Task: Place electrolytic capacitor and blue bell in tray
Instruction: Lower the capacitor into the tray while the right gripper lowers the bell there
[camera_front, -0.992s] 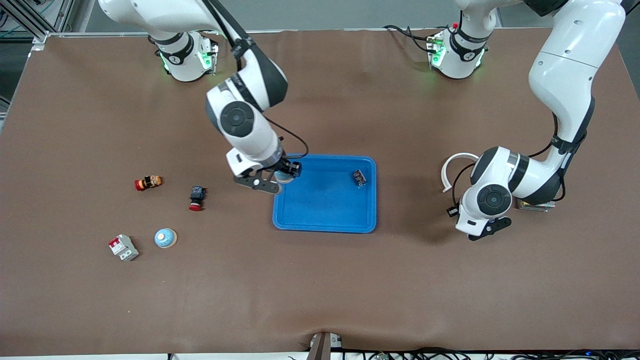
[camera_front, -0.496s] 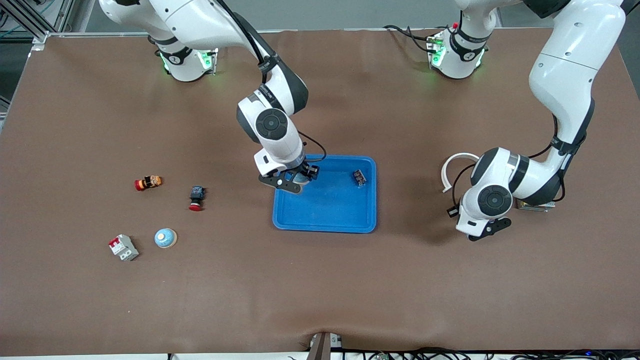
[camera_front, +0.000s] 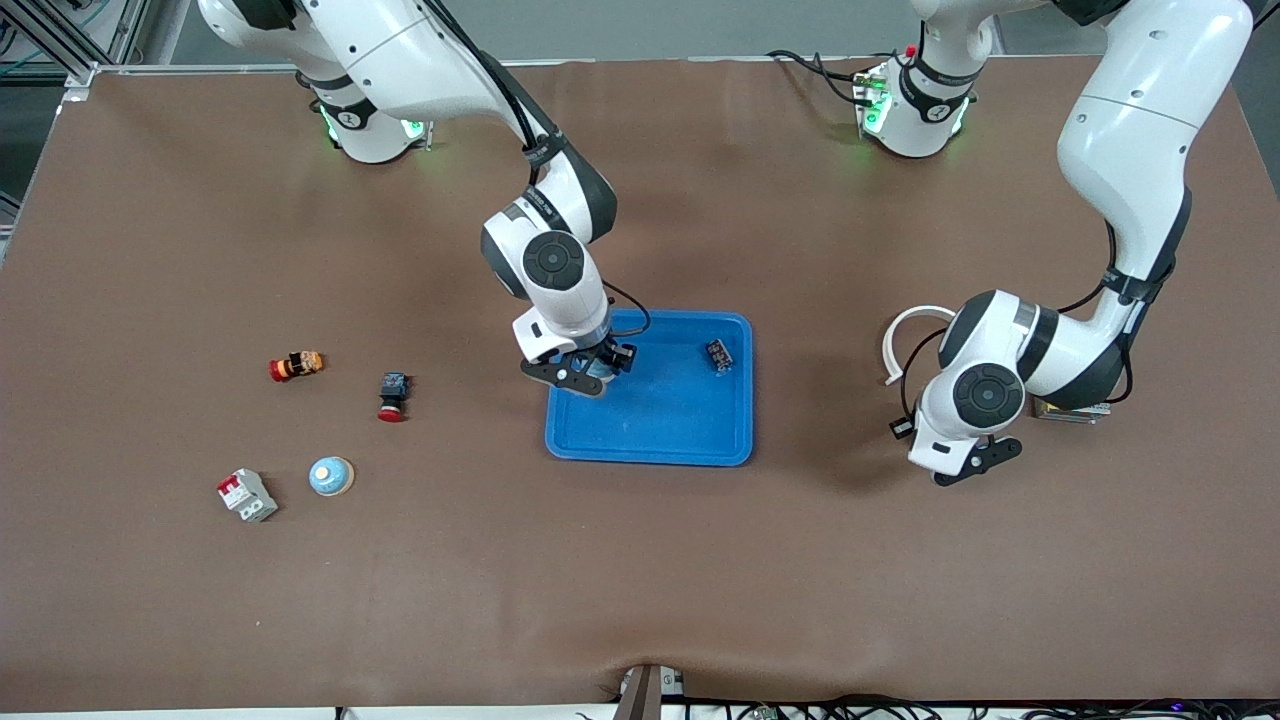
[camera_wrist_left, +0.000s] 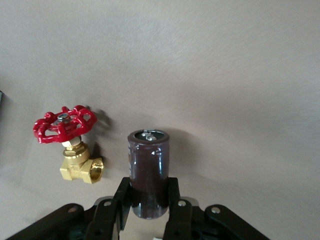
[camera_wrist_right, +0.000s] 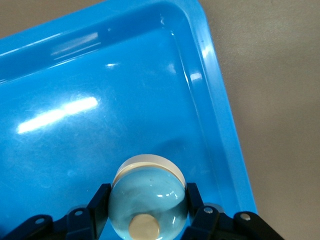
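- Right gripper (camera_front: 600, 368): over the tray (camera_front: 650, 440), above the corner toward the right arm's end; clamped on the blue bell (camera_wrist_right: 148, 200), one finger on each flank of the dome.
- Blue bell: smooth, glossy dome with a pale base ring and a small button on top; judged light and rigid but slippery on its curved sides, so best held low at the widest girth, as now.
- Left gripper (camera_wrist_left: 150, 212): well apart from the tray, toward the left arm's end of the table; closed on the electrolytic capacitor (camera_wrist_left: 148, 172), gripped low on its body.
- Electrolytic capacitor: dark, glossy upright cylinder with metal terminals on top; judged light and stiff, sleeve slick; best taken mid-body, clear of the terminals.
- Brass valve (camera_wrist_left: 70, 145) with red handwheel: just beside the capacitor, apart from it.
- Second blue bell (camera_front: 330, 476): on the table well apart from the tray, toward the right arm's end.
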